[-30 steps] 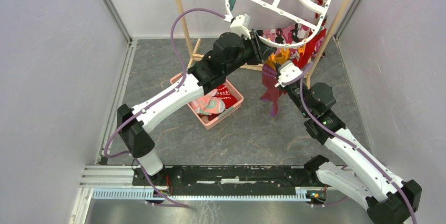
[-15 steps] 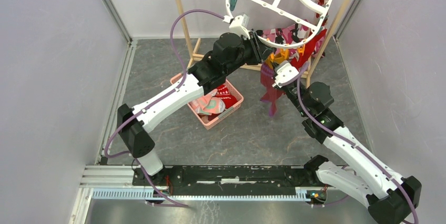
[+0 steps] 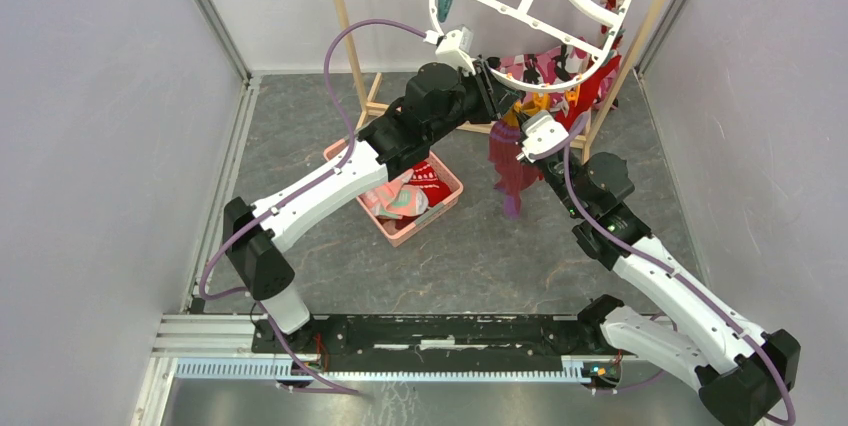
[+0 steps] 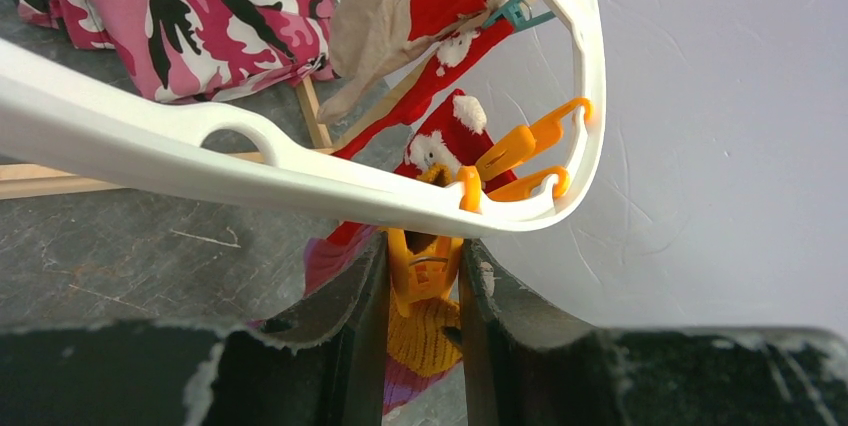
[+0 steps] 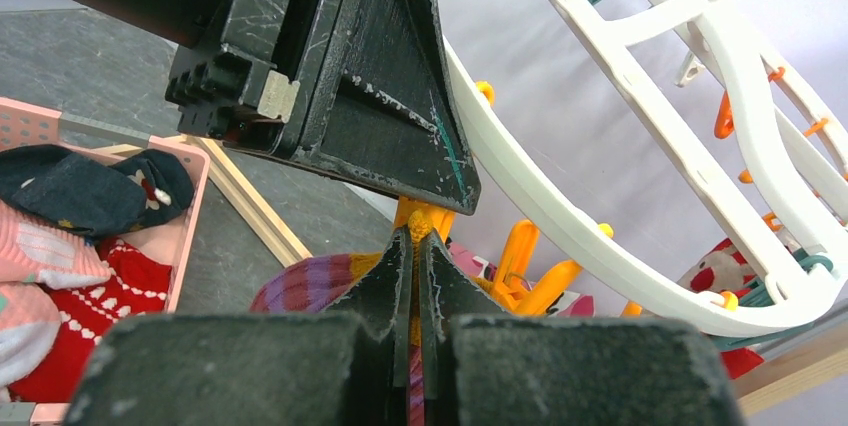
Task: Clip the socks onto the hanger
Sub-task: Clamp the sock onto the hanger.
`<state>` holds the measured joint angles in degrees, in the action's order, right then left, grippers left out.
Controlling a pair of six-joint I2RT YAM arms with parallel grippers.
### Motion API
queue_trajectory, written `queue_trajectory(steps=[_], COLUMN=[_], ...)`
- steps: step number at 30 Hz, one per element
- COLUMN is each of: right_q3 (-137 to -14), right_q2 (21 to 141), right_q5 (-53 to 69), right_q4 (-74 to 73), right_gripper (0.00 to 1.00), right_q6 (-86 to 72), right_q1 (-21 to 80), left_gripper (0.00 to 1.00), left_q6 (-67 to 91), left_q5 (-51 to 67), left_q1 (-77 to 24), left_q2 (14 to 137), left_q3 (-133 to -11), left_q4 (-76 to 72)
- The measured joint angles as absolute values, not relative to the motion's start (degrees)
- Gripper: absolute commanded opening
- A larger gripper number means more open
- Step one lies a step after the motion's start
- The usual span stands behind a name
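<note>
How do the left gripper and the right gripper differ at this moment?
The left gripper clamps an orange peg; the right gripper pinches a purple sock with a yellow cuff. The left gripper's jaws stand partly apart, the right gripper's almost together. Both work just under the white rim of the hanger.

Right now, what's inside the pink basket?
Socks: red with white pattern, pink, and a dark sock seen from the right wrist. The left arm covers the basket's far corner; nothing can be told there.
</note>
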<state>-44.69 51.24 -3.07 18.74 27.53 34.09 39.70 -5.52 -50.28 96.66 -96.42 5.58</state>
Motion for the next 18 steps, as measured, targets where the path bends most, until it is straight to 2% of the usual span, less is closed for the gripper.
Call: queue_trajectory(steps=[2,10,18], right_q3=[-44.7,-44.7,-44.7], right_q2=[51.3,51.3,50.8], right_q5=[-3.1,-3.3,-4.0], right_q4=[18.8,18.4,17.8], right_gripper=[0.00,0.00,0.00], right_q6=[27.5,27.6,28.4], right_q1=[34.1,34.1,34.1], left_gripper=[0.27,0.54,0.70], left_q6=[39.8,40.2,40.5], left_q5=[-5.5,-5.5,-6.0], left_q1=[-50.3,-50.3,-50.2], left_q2=[96.7,96.7,96.6], left_q3=[-96.3,-95.5,-94.4], left_q4=[5.4,4.8,4.6])
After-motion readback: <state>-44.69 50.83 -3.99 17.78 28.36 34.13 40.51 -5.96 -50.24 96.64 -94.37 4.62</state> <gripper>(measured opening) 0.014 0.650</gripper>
